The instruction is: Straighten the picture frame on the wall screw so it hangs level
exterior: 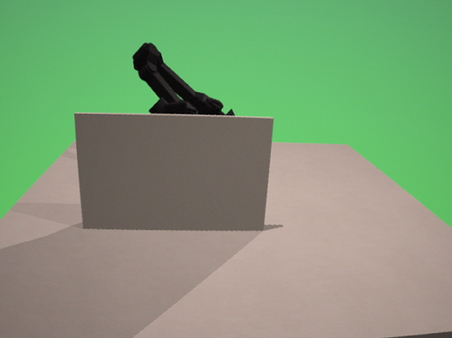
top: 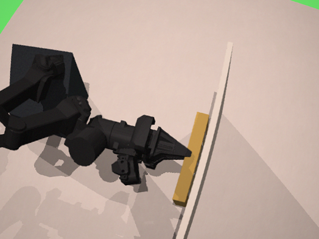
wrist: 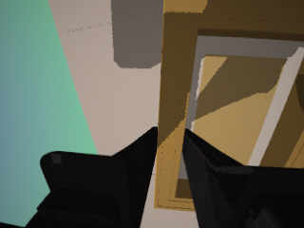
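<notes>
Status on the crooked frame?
Looks mid-adjustment. Done: the gripper is shut on one bar of the picture frame. In hand: likely a lift or notch shift; the frame sits close to the wall panel, screw hidden. Left: releasing the frame, then checking level, which these views don't settle.

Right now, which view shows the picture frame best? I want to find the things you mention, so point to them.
The wrist view: it shows the front of the picture frame [top: 195, 138] [wrist: 172, 81], one bar between the tool's fingers. The top view shows its top edge; in the exterior view, the wall panel [top: 212, 135] [exterior: 175, 172] hides it.
</notes>
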Robot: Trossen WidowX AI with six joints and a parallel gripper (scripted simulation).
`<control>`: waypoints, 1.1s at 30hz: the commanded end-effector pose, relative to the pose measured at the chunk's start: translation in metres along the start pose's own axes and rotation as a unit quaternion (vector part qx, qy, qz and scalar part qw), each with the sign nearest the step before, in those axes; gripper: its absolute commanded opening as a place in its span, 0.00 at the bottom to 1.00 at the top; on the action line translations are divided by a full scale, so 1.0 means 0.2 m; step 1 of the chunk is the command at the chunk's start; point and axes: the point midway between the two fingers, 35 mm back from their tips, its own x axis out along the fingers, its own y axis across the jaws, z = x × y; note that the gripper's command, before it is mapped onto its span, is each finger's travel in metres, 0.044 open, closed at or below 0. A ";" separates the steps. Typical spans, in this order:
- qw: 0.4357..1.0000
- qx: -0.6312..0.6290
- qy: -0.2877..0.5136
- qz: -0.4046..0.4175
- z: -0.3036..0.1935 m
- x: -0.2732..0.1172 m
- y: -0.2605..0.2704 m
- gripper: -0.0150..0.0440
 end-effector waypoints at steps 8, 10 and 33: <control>0.999 -0.044 -0.001 0.000 0.00 0.00 0.00 0.25; 0.999 -0.049 -0.001 0.000 0.00 0.00 -0.01 0.25; 0.997 -0.082 -0.001 0.000 0.00 0.00 -0.01 0.57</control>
